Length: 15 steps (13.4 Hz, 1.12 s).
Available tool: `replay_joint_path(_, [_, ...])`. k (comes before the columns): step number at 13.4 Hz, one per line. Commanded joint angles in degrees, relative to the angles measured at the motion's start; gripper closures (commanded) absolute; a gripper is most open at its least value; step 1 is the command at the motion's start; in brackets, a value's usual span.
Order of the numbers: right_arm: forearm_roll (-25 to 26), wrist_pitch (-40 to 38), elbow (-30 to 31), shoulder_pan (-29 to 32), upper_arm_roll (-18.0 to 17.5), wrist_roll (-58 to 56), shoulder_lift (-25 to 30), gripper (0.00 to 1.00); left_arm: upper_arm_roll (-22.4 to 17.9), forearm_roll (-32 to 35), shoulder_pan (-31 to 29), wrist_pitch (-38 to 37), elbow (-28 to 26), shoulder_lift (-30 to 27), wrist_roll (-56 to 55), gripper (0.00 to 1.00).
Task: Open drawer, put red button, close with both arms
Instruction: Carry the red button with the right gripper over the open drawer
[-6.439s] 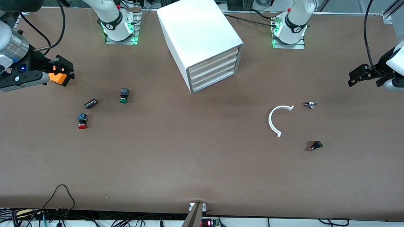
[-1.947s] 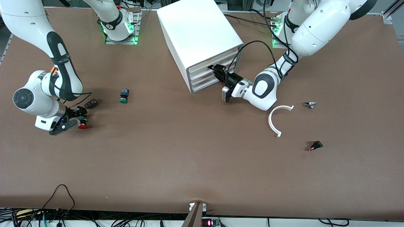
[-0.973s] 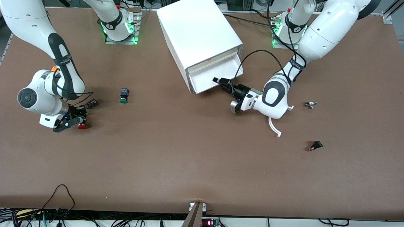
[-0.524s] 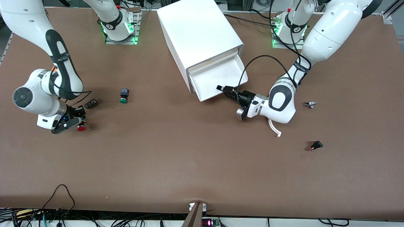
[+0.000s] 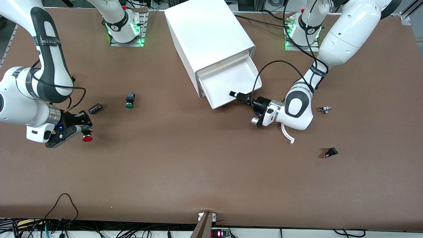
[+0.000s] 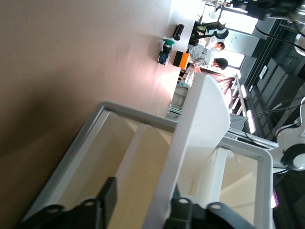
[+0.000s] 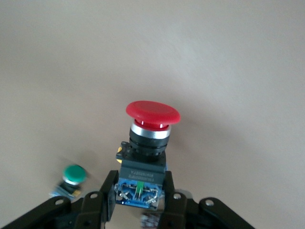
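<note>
The drawer (image 5: pixel 228 82), second from the top of the white cabinet (image 5: pixel 208 33), stands pulled well out. My left gripper (image 5: pixel 235 95) is at the drawer's front wall. In the left wrist view its fingers (image 6: pixel 107 200) stand apart, astride that front wall (image 6: pixel 190 143), one inside the tray and one outside. My right gripper (image 5: pixel 85 128) is shut on the black body of the red button (image 5: pixel 87 138) and holds it a little above the table, near the right arm's end. In the right wrist view the red cap (image 7: pixel 153 111) points away from the gripper (image 7: pixel 139 195).
A green-capped button (image 5: pixel 129 100) and a small dark cylinder (image 5: pixel 95 108) lie near the right gripper. A white curved strip (image 5: pixel 287 134) lies partly under the left arm. A small metal part (image 5: pixel 325 109) and a black part (image 5: pixel 330 152) lie toward the left arm's end.
The left gripper has drawn the drawer farther out of the cabinet. The right gripper has come down and lifted the red button off the table.
</note>
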<state>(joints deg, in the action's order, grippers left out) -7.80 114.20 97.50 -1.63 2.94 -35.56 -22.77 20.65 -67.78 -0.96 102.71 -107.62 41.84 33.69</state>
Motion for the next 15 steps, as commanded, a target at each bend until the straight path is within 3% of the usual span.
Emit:
replay_joint_path(1, [-0.46,-6.6,-5.11,0.31,-6.17,10.2,0.79,1.0,0.0,-1.66,-2.02,-4.51,-0.4,-0.44,-8.26,0.0])
replay_joint_path(3, [0.24,-10.21,-8.19,-0.99,-10.83,20.47,0.79,1.0,0.0,-1.57,-3.34,-6.72,-0.14,-1.66,-14.24,0.0])
replay_joint_path(6, [0.33,-11.19,-10.3,-8.27,-11.65,33.23,0.79,1.0,-0.35,2.09,-5.71,-7.96,0.65,-4.12,-16.64,0.0])
replay_joint_path(11, [1.03,-10.49,-12.24,-21.46,-11.65,54.76,-0.78,1.0,-0.26,27.47,-8.27,-9.89,10.4,-9.74,-27.36,0.0])
replay_joint_path(15, [2.87,-9.35,-18.9,-33.06,-11.56,71.02,-6.31,1.0,0.7,48.39,-8.71,-9.98,11.55,-17.38,-27.1,0.0])
